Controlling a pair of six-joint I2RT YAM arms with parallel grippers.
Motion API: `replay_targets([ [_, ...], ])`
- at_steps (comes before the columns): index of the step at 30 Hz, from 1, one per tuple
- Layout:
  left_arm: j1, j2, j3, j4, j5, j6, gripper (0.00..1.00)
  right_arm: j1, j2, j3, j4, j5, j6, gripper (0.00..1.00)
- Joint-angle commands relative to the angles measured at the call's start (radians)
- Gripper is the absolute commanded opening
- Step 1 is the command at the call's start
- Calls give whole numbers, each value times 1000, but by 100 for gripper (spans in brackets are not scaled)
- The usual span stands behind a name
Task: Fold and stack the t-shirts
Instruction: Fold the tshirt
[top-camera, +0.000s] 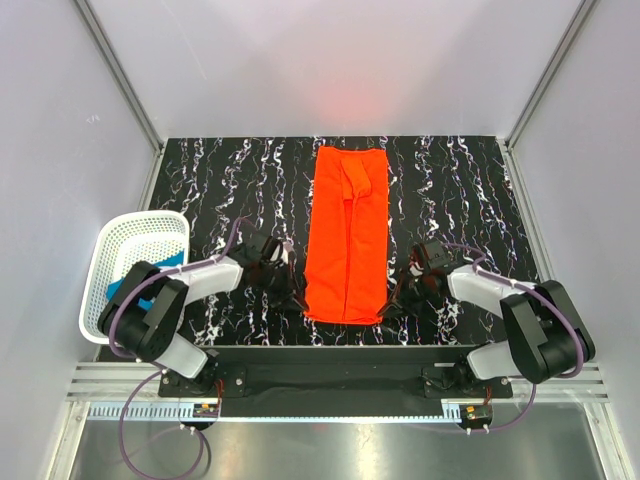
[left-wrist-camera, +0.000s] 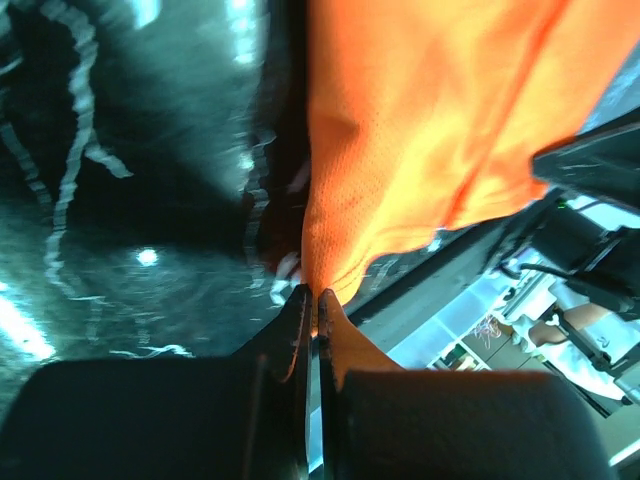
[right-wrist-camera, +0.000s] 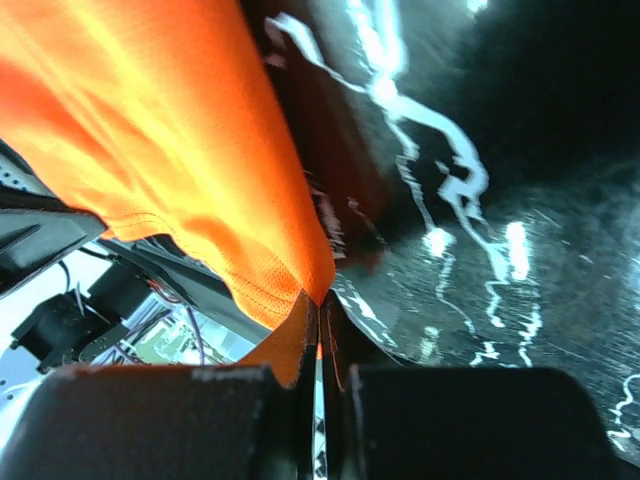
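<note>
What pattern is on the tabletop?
The tabletop is black with white marble-like streaks, clearest in the top view.

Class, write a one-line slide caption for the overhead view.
Left gripper and right gripper pinch the near corners of the folded orange t-shirt on the marbled table.

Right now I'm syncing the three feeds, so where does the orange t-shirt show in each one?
Top external: orange t-shirt, a long folded strip running far to near at mid-table.
Left wrist: upper right; a near corner is pinched in the left hand.
Right wrist: upper left; a near corner is pinched in the right hand.
Shared landmark: the black marbled tabletop.
</note>
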Motion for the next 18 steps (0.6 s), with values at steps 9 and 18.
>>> replay_targets([
  [9,36,79,346,-82,2,-21,0,-25,115,356,-152,98,-75,0],
  [18,147,268,667,-127,37,-12,0,-157,350,769,-315,65,-167,0],
])
